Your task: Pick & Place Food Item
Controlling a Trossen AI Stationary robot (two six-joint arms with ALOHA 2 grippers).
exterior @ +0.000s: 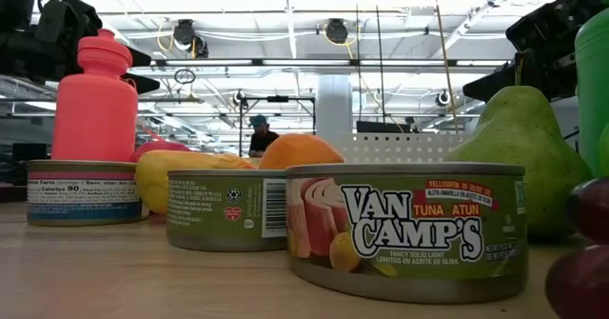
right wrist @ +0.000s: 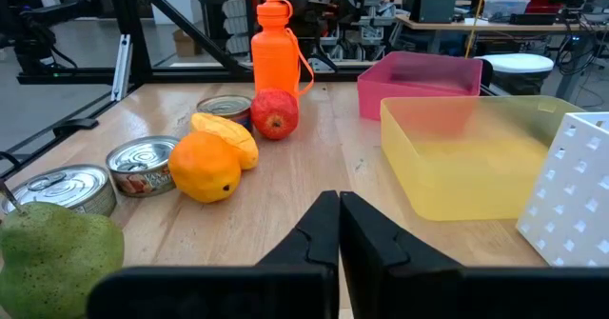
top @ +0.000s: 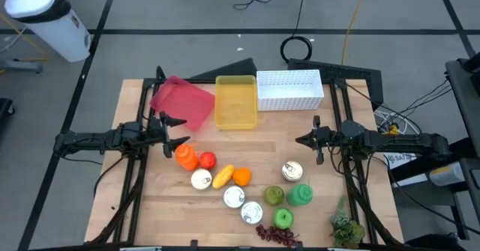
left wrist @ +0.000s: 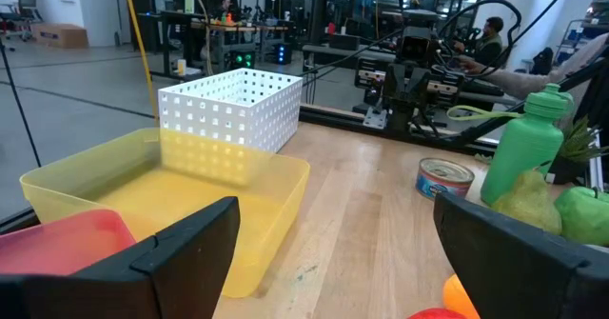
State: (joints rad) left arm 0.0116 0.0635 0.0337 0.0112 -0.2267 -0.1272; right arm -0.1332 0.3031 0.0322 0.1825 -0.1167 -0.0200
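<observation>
Food items lie in a loose group on the near half of the wooden table: an orange bottle [top: 186,157], a red apple [top: 207,159], a yellow mango [top: 223,177], an orange [top: 241,176], several tuna cans [top: 235,196], a pear [top: 274,195], a green bottle [top: 301,195], a green apple [top: 283,219] and dark grapes [top: 277,236]. My left gripper [top: 180,135] hovers level at the table's left, open and holding nothing, just beyond the orange bottle. My right gripper [top: 301,140] hovers level at the right, shut and holding nothing, its tips [right wrist: 340,214] toward the table's middle.
Three bins stand along the far edge: a pink one [top: 182,101], a yellow one [top: 235,101] and a white perforated basket [top: 289,90]. A small green plant [top: 345,227] sits at the near right corner. Bare wood [top: 255,142] lies between the two grippers.
</observation>
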